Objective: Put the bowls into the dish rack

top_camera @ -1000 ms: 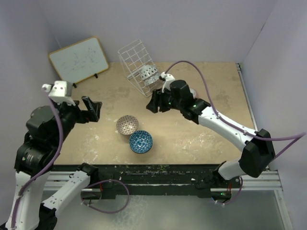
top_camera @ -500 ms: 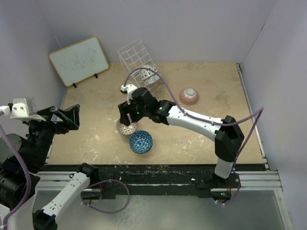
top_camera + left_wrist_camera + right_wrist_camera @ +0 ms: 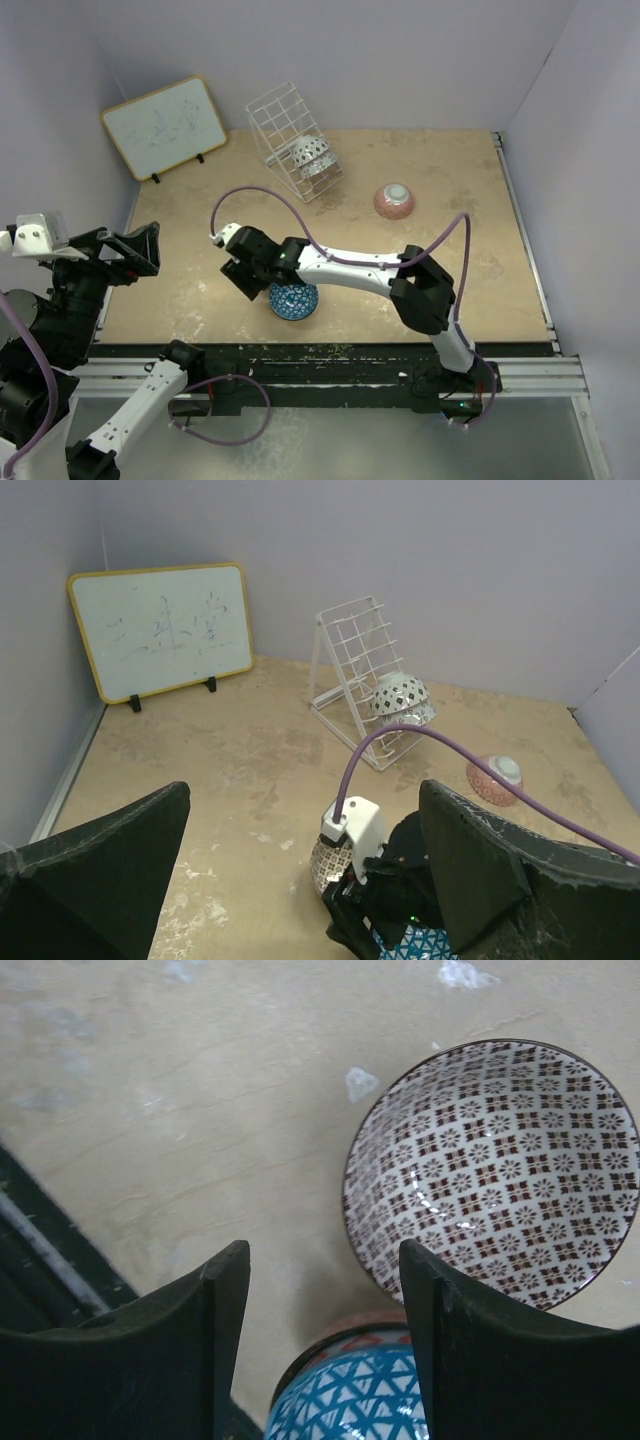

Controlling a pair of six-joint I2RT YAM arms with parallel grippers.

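The white wire dish rack [image 3: 290, 135] stands at the back with a white patterned bowl [image 3: 311, 152] leaning in it; it also shows in the left wrist view [image 3: 362, 670]. A brown-patterned bowl [image 3: 495, 1165] and a blue triangle-patterned bowl [image 3: 350, 1400] sit side by side, upright. My right gripper [image 3: 325, 1300] is open, low over the edge of the blue bowl [image 3: 295, 300], with the brown bowl just beyond it. In the top view the right gripper [image 3: 245, 275] covers the brown bowl. A pink bowl [image 3: 394, 201] lies upside down at the right. My left gripper [image 3: 135, 250] is open and empty, raised at the left.
A wood-framed whiteboard [image 3: 165, 126] leans on the back left wall. The right arm's purple cable [image 3: 400, 740] arcs over the middle of the table. The table's near edge and black rail [image 3: 40, 1260] lie close to the right gripper.
My right arm has swung from the rack to the front left, down over the brown and blue bowls. The pink bowl is uncovered. My left arm has pulled back to the left.
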